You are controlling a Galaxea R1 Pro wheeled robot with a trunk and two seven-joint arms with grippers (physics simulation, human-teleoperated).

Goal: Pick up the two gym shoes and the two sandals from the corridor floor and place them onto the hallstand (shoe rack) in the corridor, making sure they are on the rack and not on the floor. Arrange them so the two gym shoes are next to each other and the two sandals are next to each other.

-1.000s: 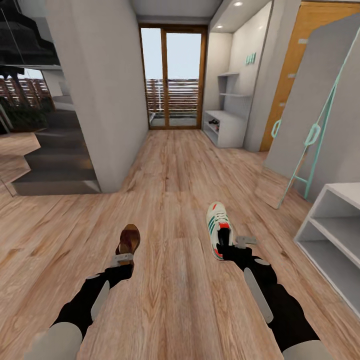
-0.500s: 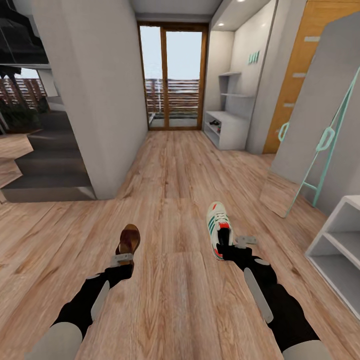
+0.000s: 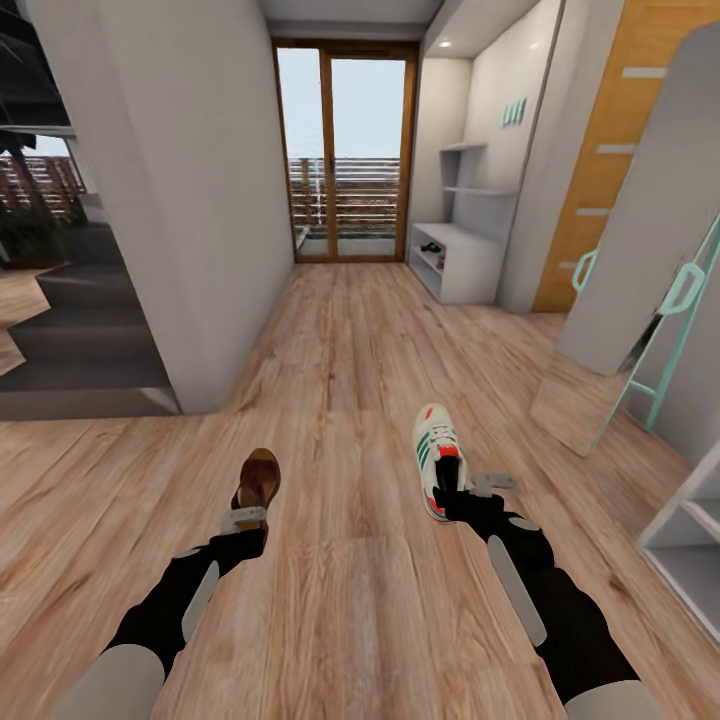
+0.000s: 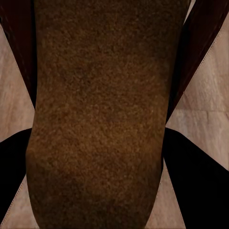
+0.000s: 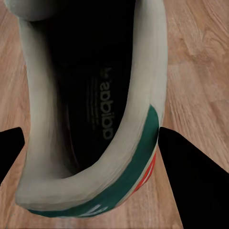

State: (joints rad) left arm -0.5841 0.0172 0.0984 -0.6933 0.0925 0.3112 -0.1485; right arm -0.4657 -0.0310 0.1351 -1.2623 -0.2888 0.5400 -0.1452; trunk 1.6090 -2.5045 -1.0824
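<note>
My left gripper (image 3: 247, 517) is shut on a brown sandal (image 3: 258, 481), held above the corridor floor (image 3: 340, 340). In the left wrist view the sandal's brown footbed (image 4: 100, 114) sits between the two black fingers (image 4: 200, 186). A white gym shoe (image 3: 437, 465) with green stripes and a red tongue hangs from my right gripper (image 3: 466, 487), which is shut on its heel. The right wrist view looks into the shoe's opening (image 5: 95, 119), with fingers (image 5: 191, 181) on both sides. The hallstand (image 3: 462, 262), with stepped shelves above, stands far down the corridor on the right, with something small and dark on it.
A plain white two-bay bench (image 3: 690, 535) is at the right edge. A teal-framed mirror (image 3: 640, 330) leans on the right wall. A grey wall corner (image 3: 190, 250) and dark stairs (image 3: 70, 350) are on the left. A glass door (image 3: 345, 150) closes the corridor's far end.
The whole view has shifted: the white bench and mirror slid toward the right edge and the stairs toward the left, so the camera moved. Both grippers keep hold of their shoes unchanged.
</note>
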